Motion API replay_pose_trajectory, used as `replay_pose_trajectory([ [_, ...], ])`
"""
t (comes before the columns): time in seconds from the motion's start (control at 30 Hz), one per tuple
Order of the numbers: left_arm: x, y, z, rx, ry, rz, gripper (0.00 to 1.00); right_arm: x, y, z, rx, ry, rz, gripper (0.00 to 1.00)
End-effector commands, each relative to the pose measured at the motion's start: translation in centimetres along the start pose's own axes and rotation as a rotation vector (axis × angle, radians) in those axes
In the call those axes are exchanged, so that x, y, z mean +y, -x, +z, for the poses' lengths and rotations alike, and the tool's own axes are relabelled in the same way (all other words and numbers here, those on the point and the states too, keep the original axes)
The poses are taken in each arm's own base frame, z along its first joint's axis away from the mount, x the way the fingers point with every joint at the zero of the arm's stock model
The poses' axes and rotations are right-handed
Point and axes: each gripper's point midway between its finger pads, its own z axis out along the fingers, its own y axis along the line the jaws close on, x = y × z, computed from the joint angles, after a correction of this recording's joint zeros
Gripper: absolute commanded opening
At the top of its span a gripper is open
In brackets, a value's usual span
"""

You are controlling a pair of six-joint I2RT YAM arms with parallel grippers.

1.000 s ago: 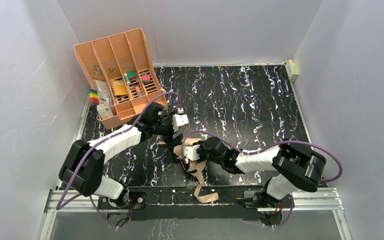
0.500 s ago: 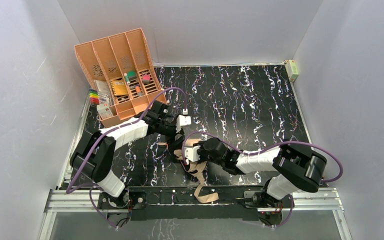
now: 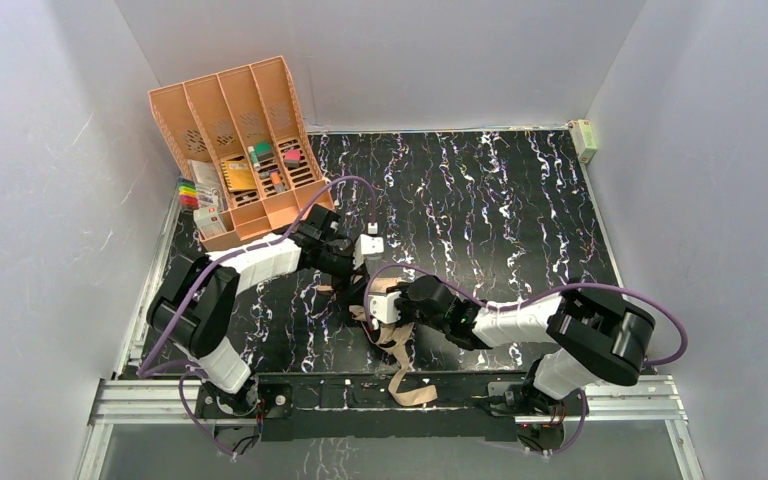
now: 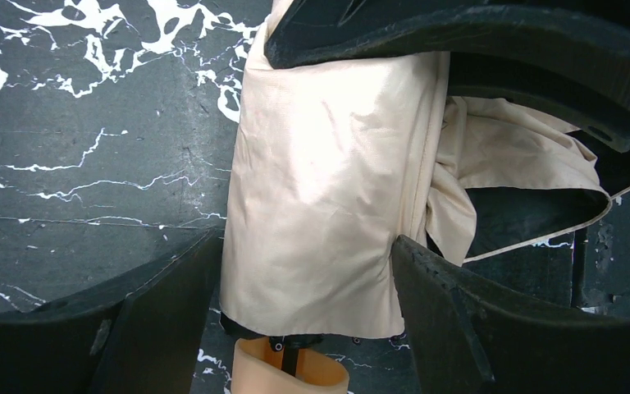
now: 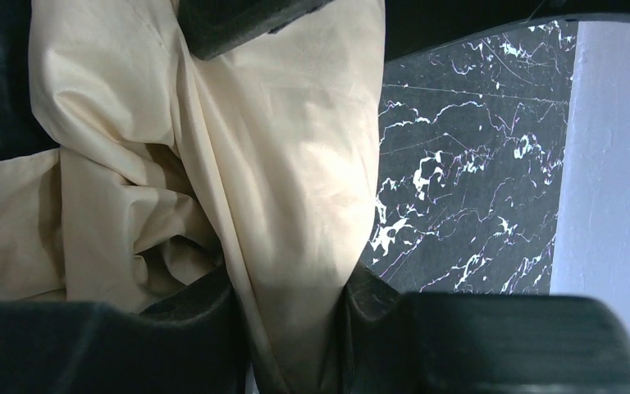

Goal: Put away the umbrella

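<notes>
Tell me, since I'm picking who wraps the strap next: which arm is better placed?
Right, probably. The right gripper is shut on the umbrella, pinning its fabric. The left gripper stands open astride the bundle, so it looks set to grip it, freeing the right to fetch the strap trailing toward the table's near edge.

Top cam looks down from above and behind the arm bases. Both wrist cams sit tight on the umbrella (image 4: 320, 205) over the table (image 3: 520, 210), the shared patch.

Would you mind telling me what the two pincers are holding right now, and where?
The right pincer pinches a fold of the umbrella's fabric. The left pincer straddles the rolled body, seemingly not yet clamped.
</notes>
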Motion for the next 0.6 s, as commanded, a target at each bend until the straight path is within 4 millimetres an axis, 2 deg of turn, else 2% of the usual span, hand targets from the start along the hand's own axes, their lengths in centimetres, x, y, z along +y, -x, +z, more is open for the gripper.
replay_pose_trajectory([
  [0.0, -0.7, -0.1, 0.7, 0.027, -0.045, 0.011, 0.74, 3.2, -2.4, -0.9, 0.074, 0.105, -0.001, 0.12],
  [0.17, -0.4, -1.2, 1.5, 0.103, -0.037, 0.026, 0.59, 2.4, -1.7, -0.9, 0.044, 0.073, 0.014, 0.14],
  [0.27, -0.9, -1.6, 1.8, 0.134, -0.064, 0.041, 0.48, 2.2, -1.2, -1.0, 0.025, 0.066, 0.024, 0.17],
  [0.37, -1.0, -1.6, 2.0, 0.145, -0.070, 0.056, 0.32, 1.9, -1.0, -1.3, 0.016, 0.056, 0.029, 0.21],
  [0.47, -0.8, -1.8, 1.9, 0.159, -0.059, 0.060, 0.24, 1.5, -0.5, -1.9, -0.009, 0.045, 0.036, 0.29],
  [0.57, -0.5, -2.0, 1.8, 0.174, -0.043, 0.072, 0.12, 1.0, 0.4, -2.9, -0.041, 0.045, 0.046, 0.40],
])
